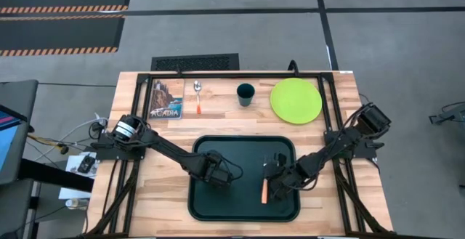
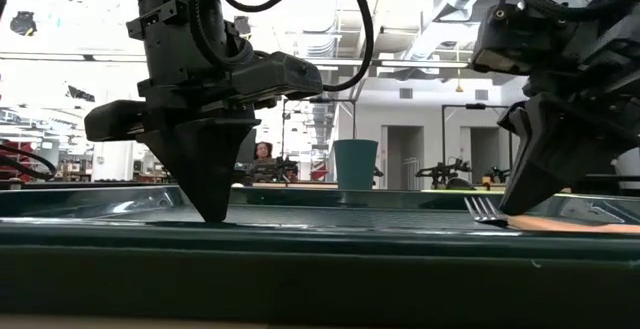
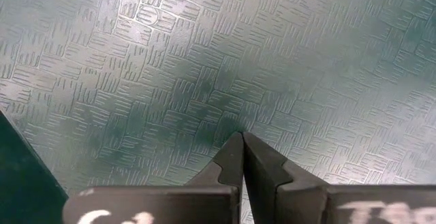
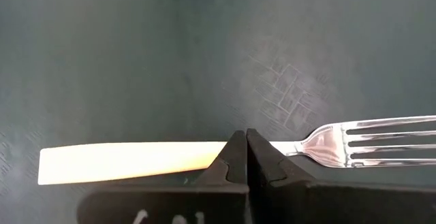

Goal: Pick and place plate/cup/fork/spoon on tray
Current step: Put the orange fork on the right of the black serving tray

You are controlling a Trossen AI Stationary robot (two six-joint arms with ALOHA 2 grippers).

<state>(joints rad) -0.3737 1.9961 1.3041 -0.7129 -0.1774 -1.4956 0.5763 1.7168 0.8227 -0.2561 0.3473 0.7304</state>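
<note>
The orange-handled fork (image 1: pixel 265 188) lies flat on the floor of the dark green tray (image 1: pixel 190 195), tines toward the far edge. My right gripper (image 4: pixel 246 134) is shut, and its tips stand at the fork's neck (image 4: pixel 289 146). My left gripper (image 1: pixel 219 173) is shut low over the tray's bare floor (image 3: pixel 204 60), left of the fork. The spoon (image 1: pixel 197 97), the teal cup (image 1: pixel 245 94) and the lime-green plate (image 1: pixel 296 99) rest on the table beyond the tray. My right gripper points down with its shut fingertips (image 2: pixel 507 207) at the fork's neck, just behind the tines (image 2: pixel 483 209). I cannot tell whether they touch the fork, which lies flat on the tray. My left gripper points down with its shut fingertips (image 2: pixel 214 216) at the tray floor; I cannot tell whether they touch it.
A small picture booklet (image 1: pixel 166 99) lies at the far left of the table beside the spoon. The tray's raised rim (image 2: pixel 300 254) runs across the low view's front. A black frame (image 1: pixel 240 73) borders the work area.
</note>
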